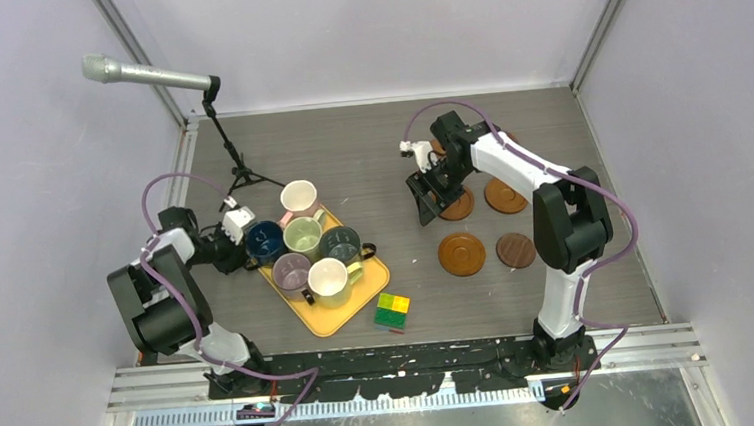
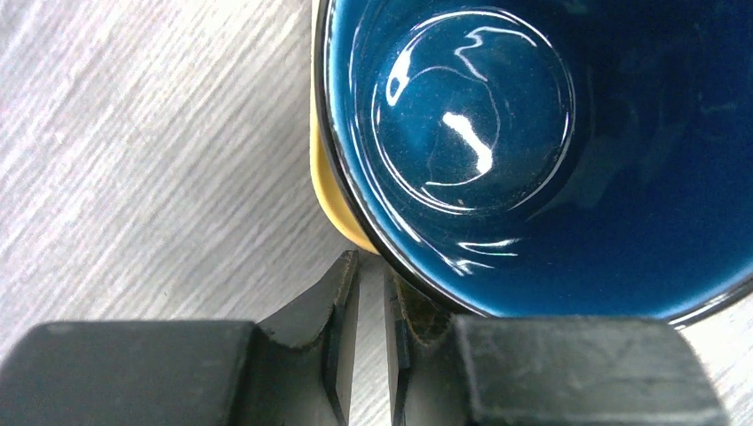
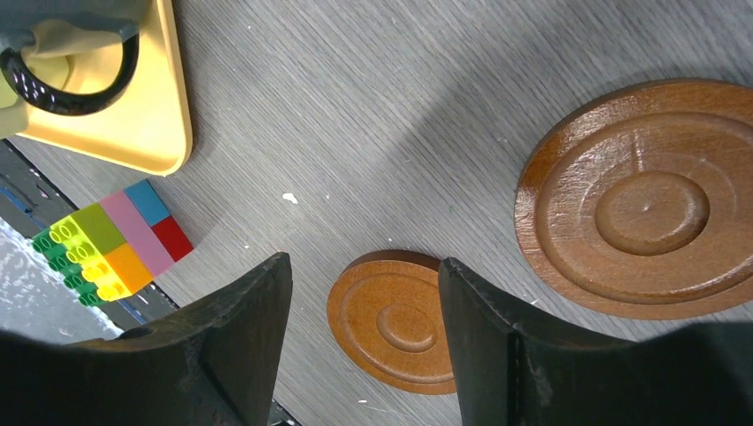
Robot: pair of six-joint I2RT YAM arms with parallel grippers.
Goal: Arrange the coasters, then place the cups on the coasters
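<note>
On the yellow tray (image 1: 345, 315), cups (image 1: 328, 280) stand clustered, rims up.

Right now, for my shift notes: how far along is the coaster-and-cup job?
Done: at least four round wooden coasters lie spread on the grey table; the arm may hide others. In hand: the right gripper hangs open over them, empty; the left gripper is shut beside the dark blue ceramic mug. Still to do: all six ceramic mugs sit on the yellow rectangular tray; no coaster bears a cup.
</note>
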